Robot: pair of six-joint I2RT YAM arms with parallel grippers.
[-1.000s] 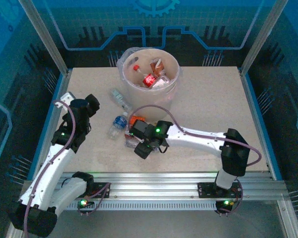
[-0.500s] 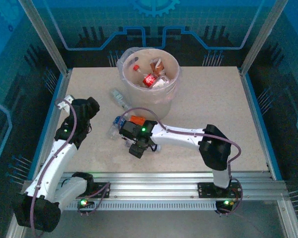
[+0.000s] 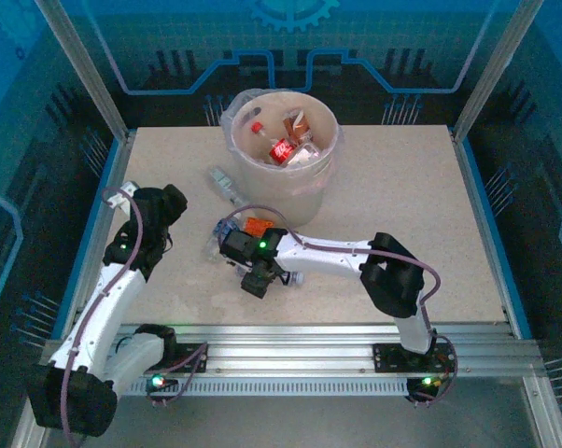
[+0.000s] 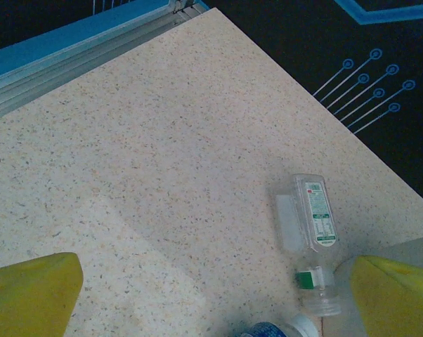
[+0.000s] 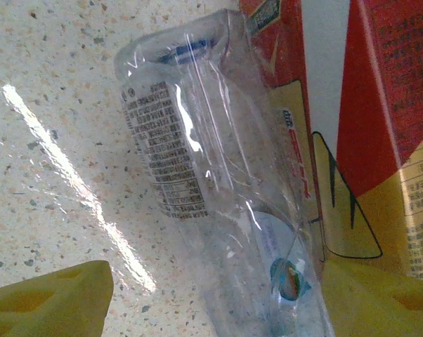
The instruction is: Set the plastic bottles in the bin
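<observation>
since your right hand (image 5: pixel 211 298) is down low over the speckled beige tabletop (image 5: pixel 50 105), its wrist view is mostly one crushed clear plastic bottle (image 5: pixel 204 175) lying on its side. the yellow fingers (image 5: pixel 50 302) sit either side of that bottle with the jaws apart. there's bare tabletop between the left one and the plastic, so it's open, not gripping. a red, white and yellow printed pack (image 5: pixel 366 105) lies touching the bottle's far side; can't tell what it is.

your left hand (image 4: pixel 215 281) is wide open with nothing between its fingers, hanging above the tabletop near the left edge. ahead of it lies a clear plastic bottle with a green-and-white label (image 4: pixel 313 232), and a blue-labelled bottle (image 4: pixel 268 328) pokes in just below that.

from the top, the tall round beige-white plastic bin (image 3: pixel 262 173) sits at the back middle with several bottles inside, including a red-labelled one (image 3: pixel 283 149).
</observation>
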